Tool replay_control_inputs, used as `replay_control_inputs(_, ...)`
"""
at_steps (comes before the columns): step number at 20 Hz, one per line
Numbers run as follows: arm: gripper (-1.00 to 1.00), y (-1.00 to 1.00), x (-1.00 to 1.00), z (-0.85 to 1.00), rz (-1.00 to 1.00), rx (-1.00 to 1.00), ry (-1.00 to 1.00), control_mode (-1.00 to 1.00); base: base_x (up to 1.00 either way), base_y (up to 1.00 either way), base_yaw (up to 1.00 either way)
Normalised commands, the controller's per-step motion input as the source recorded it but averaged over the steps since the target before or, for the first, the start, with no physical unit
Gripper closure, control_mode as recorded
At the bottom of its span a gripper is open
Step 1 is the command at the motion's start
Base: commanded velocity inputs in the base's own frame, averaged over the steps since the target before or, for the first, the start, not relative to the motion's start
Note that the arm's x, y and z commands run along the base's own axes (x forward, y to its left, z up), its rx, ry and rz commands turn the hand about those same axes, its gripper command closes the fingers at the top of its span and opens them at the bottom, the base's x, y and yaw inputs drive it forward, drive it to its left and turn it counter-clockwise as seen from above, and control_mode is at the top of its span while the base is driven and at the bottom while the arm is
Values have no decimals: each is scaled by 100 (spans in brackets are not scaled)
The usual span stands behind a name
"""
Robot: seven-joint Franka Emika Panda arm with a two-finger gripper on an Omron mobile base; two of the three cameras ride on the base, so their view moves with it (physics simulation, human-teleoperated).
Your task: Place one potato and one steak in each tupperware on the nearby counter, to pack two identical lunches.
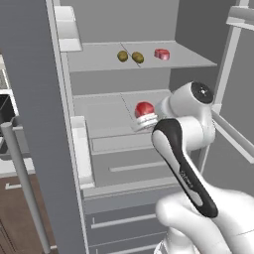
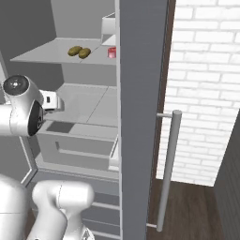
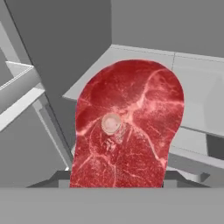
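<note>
My gripper point(image 1: 145, 116) is inside an open fridge, over the middle shelf point(image 1: 104, 111), and is shut on a red marbled steak point(image 1: 144, 108). That steak point(image 3: 127, 127) stands large in the hand view and hides the fingertips. On the upper shelf point(image 1: 89, 59) lie two brown potatoes point(image 1: 122, 56) point(image 1: 138, 57) and a second steak point(image 1: 161, 54), well above and behind the gripper. The right base view shows the same potatoes point(image 2: 74, 50) point(image 2: 85, 53) and steak point(image 2: 112, 52). The tupperware is out of view. A pale strip point(image 1: 6, 167) at the far left may be the counter.
The open grey fridge door point(image 1: 34, 124) with its bar handle point(image 1: 22, 183) stands close on the left. The other door point(image 2: 140, 117) and its handle point(image 2: 168, 168) stand on the right, before a white brick wall point(image 2: 206, 93). Drawers point(image 1: 129, 168) sit under the middle shelf.
</note>
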Motion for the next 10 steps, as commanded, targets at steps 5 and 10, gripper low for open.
replay_control_inputs(5, 100, 0, -100, 54, 0, 0, 0, -100, 0, 0, 0)
replay_control_inputs(10, 100, 0, -40, 18, 0, 0, 0, 100, -58, 0, -2)
